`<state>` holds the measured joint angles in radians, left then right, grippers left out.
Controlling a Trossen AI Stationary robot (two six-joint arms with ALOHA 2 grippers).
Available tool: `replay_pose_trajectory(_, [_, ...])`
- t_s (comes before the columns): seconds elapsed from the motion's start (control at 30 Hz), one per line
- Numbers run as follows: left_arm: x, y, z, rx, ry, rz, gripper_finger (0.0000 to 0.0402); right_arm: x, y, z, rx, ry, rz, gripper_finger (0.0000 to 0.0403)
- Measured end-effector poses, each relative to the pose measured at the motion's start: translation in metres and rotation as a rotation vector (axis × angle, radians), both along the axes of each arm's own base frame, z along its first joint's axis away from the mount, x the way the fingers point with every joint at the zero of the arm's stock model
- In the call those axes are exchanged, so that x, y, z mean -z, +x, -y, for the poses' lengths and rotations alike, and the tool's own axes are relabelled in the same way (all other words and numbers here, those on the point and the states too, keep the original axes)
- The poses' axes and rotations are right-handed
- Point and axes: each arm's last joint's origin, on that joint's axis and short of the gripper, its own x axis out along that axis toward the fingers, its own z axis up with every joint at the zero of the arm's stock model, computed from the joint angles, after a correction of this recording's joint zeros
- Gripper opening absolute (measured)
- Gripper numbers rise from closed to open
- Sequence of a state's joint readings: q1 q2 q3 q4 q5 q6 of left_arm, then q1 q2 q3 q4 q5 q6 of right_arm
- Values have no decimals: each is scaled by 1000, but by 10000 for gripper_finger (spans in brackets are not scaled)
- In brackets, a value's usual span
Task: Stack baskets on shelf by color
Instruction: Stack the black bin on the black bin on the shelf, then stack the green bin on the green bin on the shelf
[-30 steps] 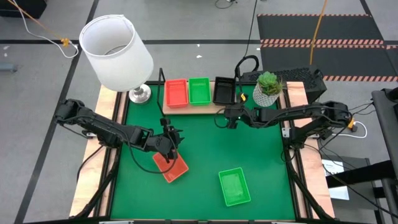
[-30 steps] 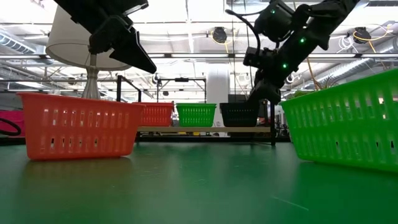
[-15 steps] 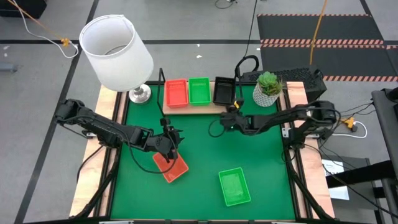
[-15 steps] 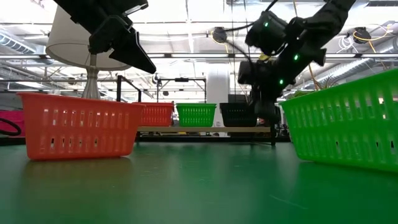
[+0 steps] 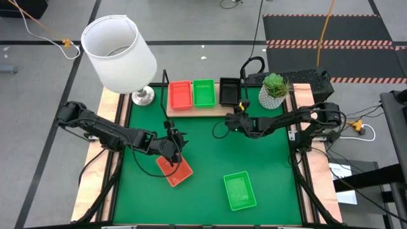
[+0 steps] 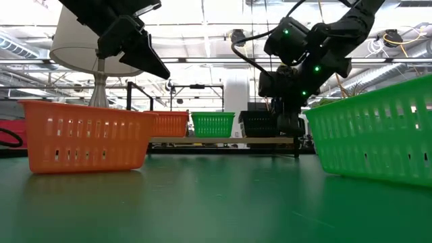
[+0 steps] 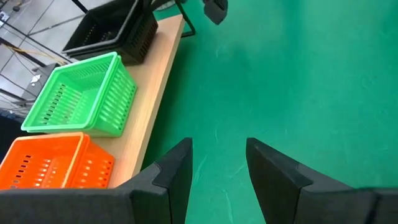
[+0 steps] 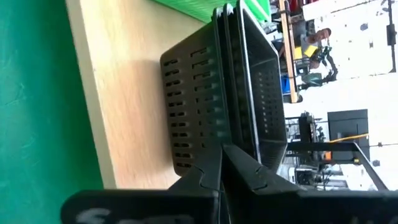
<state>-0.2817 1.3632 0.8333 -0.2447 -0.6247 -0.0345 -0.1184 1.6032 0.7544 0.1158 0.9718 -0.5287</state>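
The light-wood shelf (image 5: 198, 110) at the table's far edge carries an orange-red basket (image 5: 180, 95), a green basket (image 5: 203, 92) and a nested stack of black baskets (image 8: 217, 93). A loose orange-red basket (image 5: 175, 170) and a loose green basket (image 5: 240, 191) rest on their bottoms on the green mat. My left gripper (image 7: 217, 165) hangs open above the loose orange-red basket, nothing between its fingers. My right gripper (image 8: 222, 152) is shut, low in front of the black stack at the shelf's near edge. My right gripper's shut fingertips (image 8: 231, 155) point slanting down toward the table's far side, at the near wall of the black stack (image 8: 193, 124). I cannot tell whether they touch it.
A white lamp (image 5: 121, 51) stands at the far left corner and a potted plant (image 5: 275, 89) at the far right beside the shelf. The shelf's black wire uprights (image 5: 165, 86) rise at its ends. Bare mat (image 5: 210, 152) lies between the arms.
My right gripper has sunk toward the mat in front of the black stack, shifted a little toward the table's left edge, and rolled about its pointing line. The black stack has shifted and straightened slightly; the other baskets have not moved.
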Motion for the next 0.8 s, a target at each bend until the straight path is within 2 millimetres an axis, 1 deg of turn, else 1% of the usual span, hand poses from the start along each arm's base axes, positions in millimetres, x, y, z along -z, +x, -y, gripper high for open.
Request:
replay_pose_trajectory(0.1, [-1,1,1,10,-16,19,152,-1,0,-1,0,-23,-18,0])
replay_pose_trajectory(0.17, [-2,3,2,24,-33,32,152,-4,1,-6,-19,-28,-1,0])
replay_pose_trajectory(0.33, [-6,6,4,66,-75,75,152,-21,1,-33,-109,-27,82,0])
replay_pose_trajectory(0.47, [-11,13,7,129,-114,149,152,-39,-6,-61,-186,-1,167,0])
replay_pose_trajectory(0.6, [-9,28,16,216,-134,234,152,-55,-23,-87,-253,54,237,0])
replay_pose_trajectory(0.67, [-8,41,25,269,-145,274,152,-65,-32,-96,-272,85,286,0])
replay_pose_trajectory(0.73, [-5,55,35,308,-149,272,152,-74,-41,-101,-293,109,328,0])
replay_pose_trajectory(0.8, [-6,74,49,340,-148,277,152,-83,-49,-104,-312,117,350,0])
